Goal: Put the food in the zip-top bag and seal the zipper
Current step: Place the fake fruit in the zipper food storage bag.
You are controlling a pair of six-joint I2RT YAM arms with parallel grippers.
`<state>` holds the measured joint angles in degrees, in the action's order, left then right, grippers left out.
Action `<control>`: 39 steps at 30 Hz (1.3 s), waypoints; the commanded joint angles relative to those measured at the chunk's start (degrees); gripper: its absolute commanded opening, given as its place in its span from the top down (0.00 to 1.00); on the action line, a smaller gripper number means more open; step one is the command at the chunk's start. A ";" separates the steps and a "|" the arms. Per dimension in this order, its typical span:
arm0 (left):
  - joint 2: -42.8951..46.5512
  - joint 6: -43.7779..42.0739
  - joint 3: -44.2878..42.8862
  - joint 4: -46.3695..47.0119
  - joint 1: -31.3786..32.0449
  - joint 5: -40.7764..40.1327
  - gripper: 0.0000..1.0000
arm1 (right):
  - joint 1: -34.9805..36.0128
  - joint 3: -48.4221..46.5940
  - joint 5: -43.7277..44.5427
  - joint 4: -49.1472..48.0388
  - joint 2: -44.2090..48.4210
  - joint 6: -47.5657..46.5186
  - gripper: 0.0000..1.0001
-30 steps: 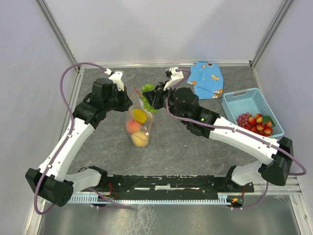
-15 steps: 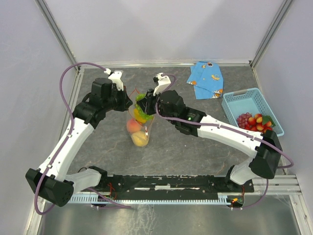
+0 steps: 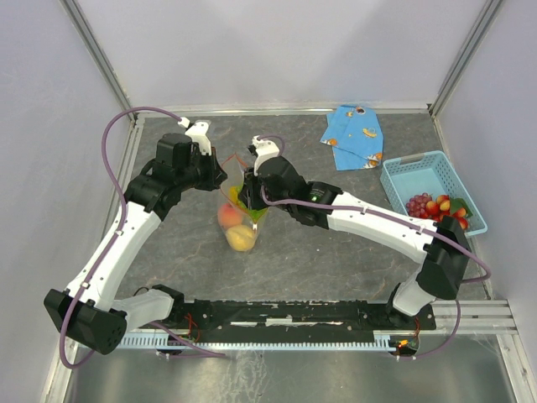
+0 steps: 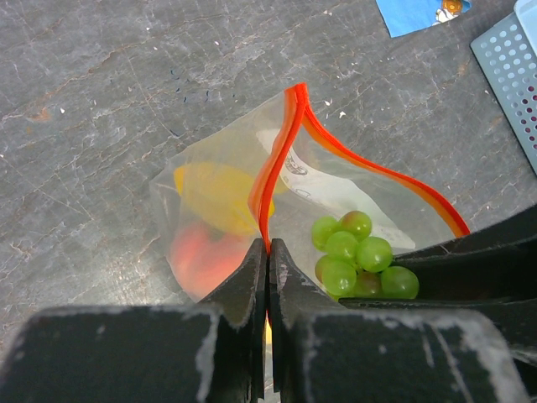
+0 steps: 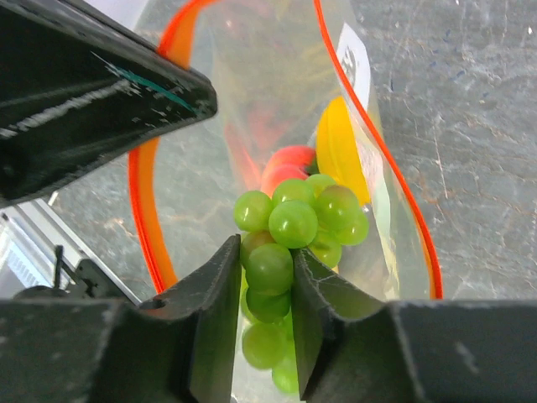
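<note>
A clear zip-top bag [image 3: 245,220] lay near the middle of the grey table [image 3: 336,260], its mouth toward the far side, held between two robot arms. The left gripper [image 4: 268,248] was closed tight on the orange-red zipper [image 4: 283,143], pinching one lip of the mouth. The strip rose straight from between its fingers, and the mouth gaped open to the right of it. The right gripper [image 5: 267,262] was clamped on a bunch of green grapes [image 5: 295,220], one grape squeezed between its fingers and the rest bulging above and below. In the right wrist view, that gripper's tip and the grapes sat inside the bag's open mouth, with the zipper strip curving past on both sides. In the left wrist view, the grapes lay just right of the left gripper's fingers, in the bag's open mouth. Deeper in the bag lay a yellow lemon [image 4: 214,195] and an orange-pink peach [image 4: 200,252]. The top view showed a pale yellow apple [image 3: 242,238] at the bag's near end. Well apart, at the table's right edge, a light-blue basket [image 3: 401,178] held red strawberries [image 3: 445,211] and purple grapes [image 3: 416,204]. A folded blue patterned cloth [image 3: 354,134] lay beyond the basket, near the far edge.
</note>
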<state>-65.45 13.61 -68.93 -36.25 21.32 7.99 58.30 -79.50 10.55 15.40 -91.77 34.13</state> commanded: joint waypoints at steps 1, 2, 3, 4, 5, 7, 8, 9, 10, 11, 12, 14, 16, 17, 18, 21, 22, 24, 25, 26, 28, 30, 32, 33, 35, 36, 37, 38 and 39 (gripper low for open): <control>0.76 -1.30 -0.15 3.21 -0.43 1.16 0.97 | 0.26 -5.07 1.38 5.16 -1.08 0.24 0.59; 0.77 -1.30 -0.16 3.23 -0.41 1.17 0.97 | 0.31 -5.39 1.36 5.73 -1.20 0.16 0.55; 0.84 -1.30 -0.16 3.26 -0.41 1.18 0.97 | 0.29 -5.47 1.28 6.01 -1.30 0.06 0.51; 0.83 -1.30 -0.16 3.29 -0.39 1.23 0.97 | 0.32 -5.47 1.16 6.12 -1.18 -0.01 0.50; 0.85 -1.30 -0.16 3.21 -0.40 1.27 0.97 | 0.26 -5.42 1.13 6.13 -0.95 -0.09 0.49; 0.85 -1.31 -0.13 3.23 -0.40 1.36 0.97 | 0.32 -5.19 1.35 5.98 -0.20 -0.58 0.49; 0.85 -1.30 -0.14 3.23 -0.40 1.41 0.97 | 0.30 -5.10 1.52 5.96 0.32 -0.94 0.48; 0.85 -1.30 -0.15 3.26 -0.40 1.38 0.97 | 0.20 -4.90 1.81 5.94 0.82 -1.47 0.48; 0.81 -1.30 -0.18 3.22 -0.40 1.41 0.97 | 0.23 -4.76 2.11 6.15 1.60 -2.21 0.47; 0.85 -1.30 -0.16 3.28 -0.40 1.42 0.97 | 0.18 -4.73 2.37 6.48 2.25 -2.87 0.47; 0.85 -1.30 -0.16 3.26 -0.40 1.35 0.97 | 0.15 -4.78 2.59 6.89 2.98 -3.40 0.46; 0.85 -1.31 -0.16 3.25 -0.45 1.40 0.97 | -0.33 -4.82 2.30 8.12 4.36 -4.84 0.44; 0.83 -1.30 -0.15 3.22 -0.44 1.45 0.97 | -1.11 -4.89 1.23 9.52 5.91 -5.85 0.43; 0.85 -1.30 -0.16 3.22 -0.45 1.52 0.97 | -1.64 -4.95 0.44 10.15 6.66 -6.32 0.42; 0.84 -1.32 -0.16 3.24 -0.41 1.65 0.97 | -2.18 -4.96 -0.24 10.95 7.39 -6.71 0.41; 0.85 -1.30 -0.19 3.18 -0.40 1.80 0.97 | -3.74 -4.92 -1.42 13.37 9.51 -7.46 0.39; 0.85 -1.30 -0.16 3.27 -0.41 1.80 0.97 | -4.42 -5.14 -1.64 14.51 10.17 -7.76 0.38; 0.76 -1.30 -0.16 3.29 -0.41 1.87 0.97 | -5.99 -5.56 -0.99 17.49 11.12 -8.24 0.36; 0.76 -1.30 -0.16 3.28 -0.36 1.89 0.97 | -7.04 -5.56 -0.53 18.89 11.69 -8.36 0.35; 0.76 -1.30 -0.16 3.22 -0.40 1.91 0.97 | -8.73 -5.39 -0.26 20.33 12.22 -8.35 0.35; 0.76 -1.30 -0.16 3.26 -0.41 1.99 0.97 | -11.34 -4.09 -0.03 22.08 13.81 -8.31 0.35; 0.85 -1.36 -0.11 3.21 -0.43 2.02 0.97 | -13.98 -0.94 0.42 22.62 16.01 -8.06 0.34; 0.77 -1.32 -0.16 3.29 -0.41 2.07 0.97 | -16.80 1.62 1.70 23.99 17.54 -7.89 0.32; 0.69 -1.30 -0.11 3.22 -0.40 2.23 0.97 | -18.59 2.79 2.29 24.86 18.41 -7.93 0.31; 0.64 -1.30 -0.07 3.23 -0.40 2.45 0.97 | -22.06 5.33 2.51 25.66 20.04 -8.16 0.30; 0.67 -1.32 0.00 3.31 -0.43 2.52 0.97 | -24.07 6.41 2.19 25.93 20.96 -8.32 0.29; 0.60 -1.30 -0.06 3.37 -0.41 2.58 0.97 | -25.88 7.53 1.78 26.25 21.75 -8.55 0.28; 0.59 -1.30 -0.07 3.32 -0.41 2.69 0.97 | -27.71 8.39 1.73 26.59 22.51 -8.81 0.28; 0.65 -1.30 -0.07 3.33 -0.40 2.70 0.97 | -29.51 9.20 1.99 27.14 23.15 -9.16 0.27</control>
<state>-65.45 13.61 -68.64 -36.25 21.23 9.15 34.09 -72.88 11.09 40.16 -72.12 26.50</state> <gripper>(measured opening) 0.043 0.716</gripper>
